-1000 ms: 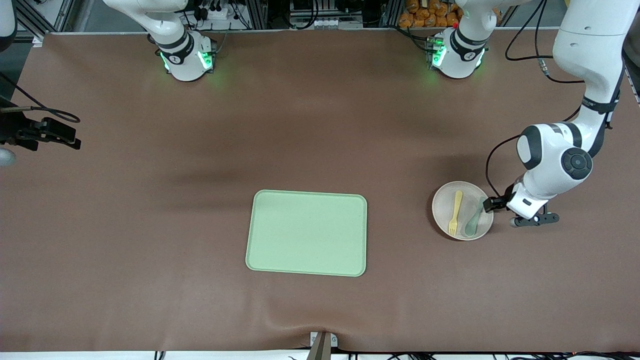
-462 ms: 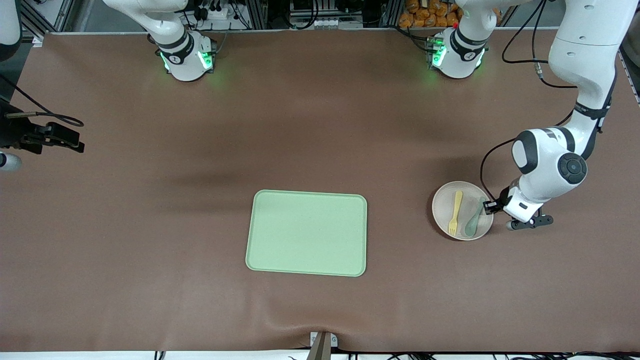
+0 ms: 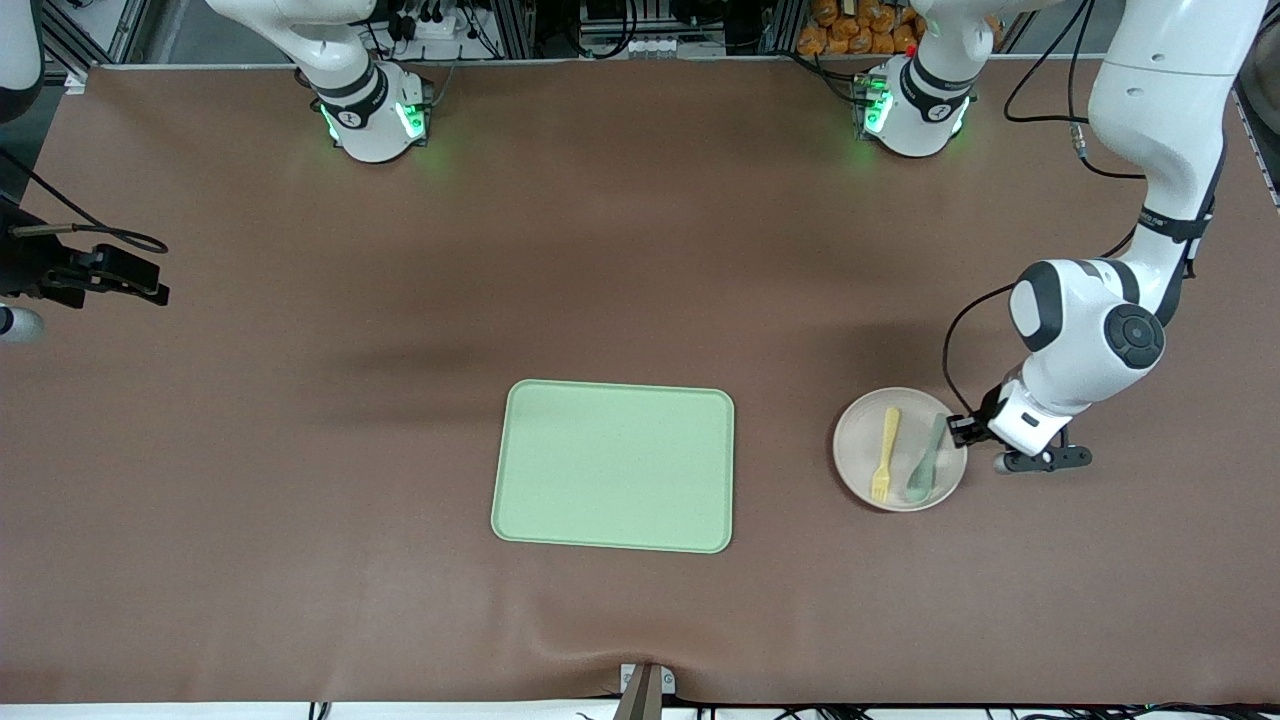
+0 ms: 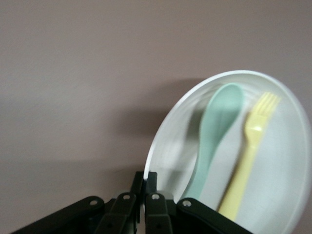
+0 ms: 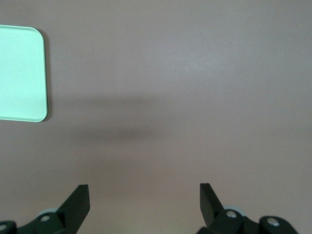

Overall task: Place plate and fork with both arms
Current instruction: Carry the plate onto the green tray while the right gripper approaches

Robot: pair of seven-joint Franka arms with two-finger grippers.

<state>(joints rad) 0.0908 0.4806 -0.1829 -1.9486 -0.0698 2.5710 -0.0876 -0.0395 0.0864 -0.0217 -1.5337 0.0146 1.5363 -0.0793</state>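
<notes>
The pale speckled plate (image 3: 858,440) is toward the left arm's end of the table, apart from the tray. The yellow fork (image 3: 884,456) and a green spoon (image 3: 925,460) lie side by side in it. My left gripper (image 3: 962,432) is shut on the plate's rim at the side away from the tray. In the left wrist view my left gripper (image 4: 147,176) pinches the rim of the plate (image 4: 287,165), with the fork (image 4: 251,151) and spoon (image 4: 217,126) in it. My right gripper (image 5: 144,187) is open and empty over bare table at the right arm's end (image 3: 150,285).
The light green rectangular tray (image 3: 614,466) lies in the middle of the table, nearer the front camera; its corner shows in the right wrist view (image 5: 22,73). Brown mat lies between the tray and the plate.
My left gripper has drawn the plate, with fork and spoon in it, toward the tray and nearer the front camera. The right arm has barely moved.
</notes>
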